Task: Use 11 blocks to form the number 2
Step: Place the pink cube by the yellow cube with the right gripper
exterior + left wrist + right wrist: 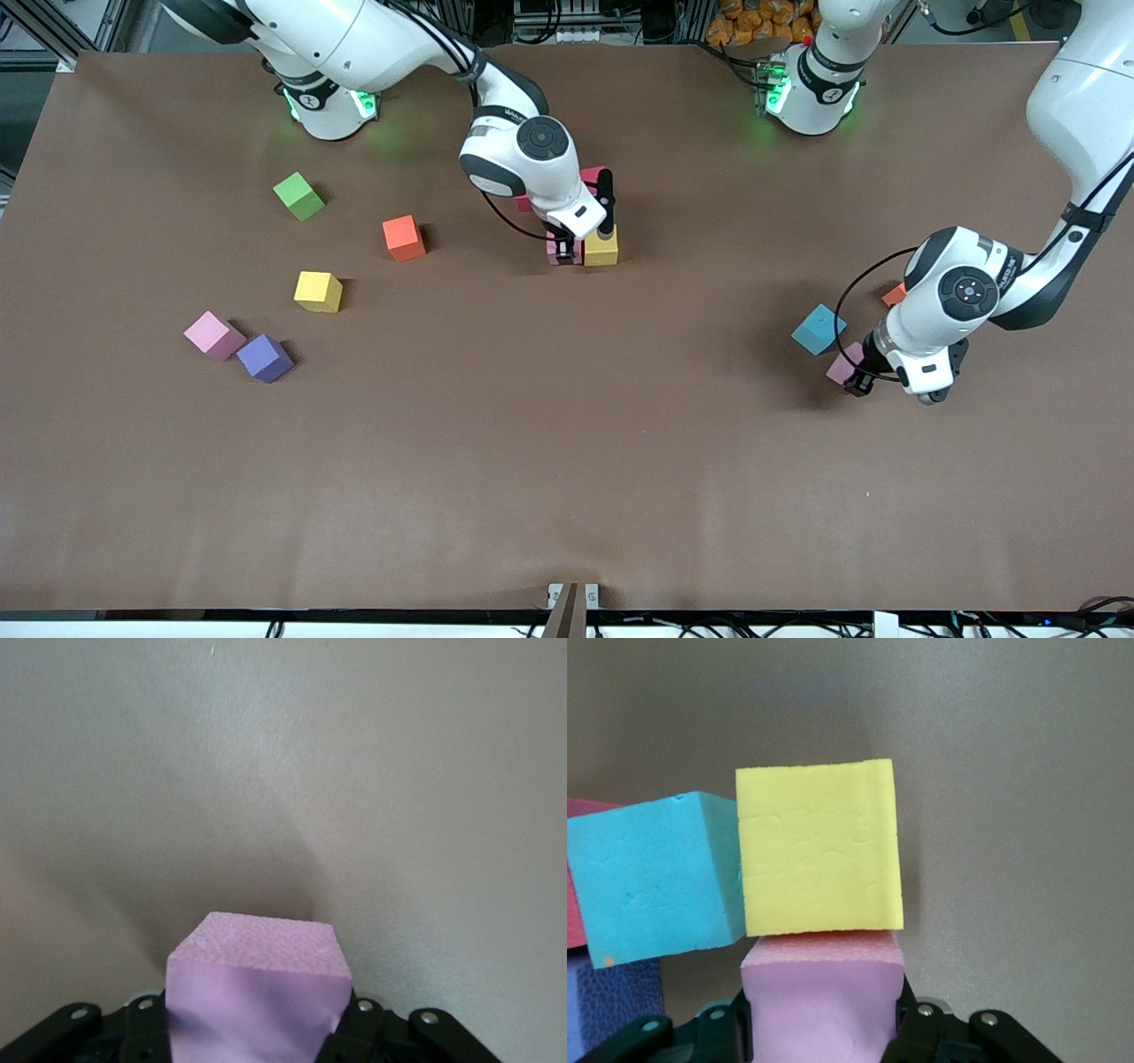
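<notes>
Right gripper (567,251) jaws clamp a pink block (822,992) touching the yellow block (819,850); releasing crookedly could nudge it. Left gripper (858,383) jaws clamp another pink block (257,992).

My right gripper (567,251) is mostly hidden under my own wrist beside the yellow block (601,247); only a sliver of the pink block (556,257) it holds shows there. The red block (592,175) and whatever lies beside it are largely covered by that wrist. In my right wrist view, a light blue block (656,877) hides most of a red one, and a purple block (602,1005) is cut off at the edge. My left gripper (855,381) hides part of its pink block (842,366). An orange block (894,295) peeks from under my left arm.
</notes>
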Action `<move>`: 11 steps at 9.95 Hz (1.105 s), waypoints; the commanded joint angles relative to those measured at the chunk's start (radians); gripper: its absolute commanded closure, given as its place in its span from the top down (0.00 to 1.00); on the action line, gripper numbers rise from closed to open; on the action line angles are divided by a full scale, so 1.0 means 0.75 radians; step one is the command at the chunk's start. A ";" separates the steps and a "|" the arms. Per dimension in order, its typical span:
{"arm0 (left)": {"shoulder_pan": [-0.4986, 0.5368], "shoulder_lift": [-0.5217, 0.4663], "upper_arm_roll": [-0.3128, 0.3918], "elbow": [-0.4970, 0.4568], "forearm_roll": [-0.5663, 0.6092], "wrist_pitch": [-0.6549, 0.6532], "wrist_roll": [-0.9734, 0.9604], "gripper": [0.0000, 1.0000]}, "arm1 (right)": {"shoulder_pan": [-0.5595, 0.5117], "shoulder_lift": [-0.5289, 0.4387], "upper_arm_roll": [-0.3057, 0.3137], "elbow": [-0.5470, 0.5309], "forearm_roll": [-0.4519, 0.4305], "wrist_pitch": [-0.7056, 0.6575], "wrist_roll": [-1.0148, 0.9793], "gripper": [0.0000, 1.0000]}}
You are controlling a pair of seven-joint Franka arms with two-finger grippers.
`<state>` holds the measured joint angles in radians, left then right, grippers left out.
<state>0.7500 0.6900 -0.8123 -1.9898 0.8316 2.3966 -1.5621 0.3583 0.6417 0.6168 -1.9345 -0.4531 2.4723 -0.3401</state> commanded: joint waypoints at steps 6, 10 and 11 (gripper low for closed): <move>0.012 -0.094 -0.095 0.039 -0.090 -0.164 -0.022 0.00 | 0.031 0.020 -0.029 0.000 -0.050 0.040 0.038 0.37; 0.010 -0.094 -0.107 0.039 -0.115 -0.166 -0.028 0.00 | 0.036 0.022 -0.041 0.004 -0.046 0.046 0.038 0.43; 0.010 -0.094 -0.115 0.039 -0.133 -0.166 -0.028 0.00 | 0.036 0.022 -0.047 0.002 -0.040 0.058 0.038 0.50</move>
<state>0.7532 0.6410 -0.8836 -1.9559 0.7643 2.2924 -1.5759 0.3671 0.6533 0.6037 -1.9344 -0.4679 2.4974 -0.3372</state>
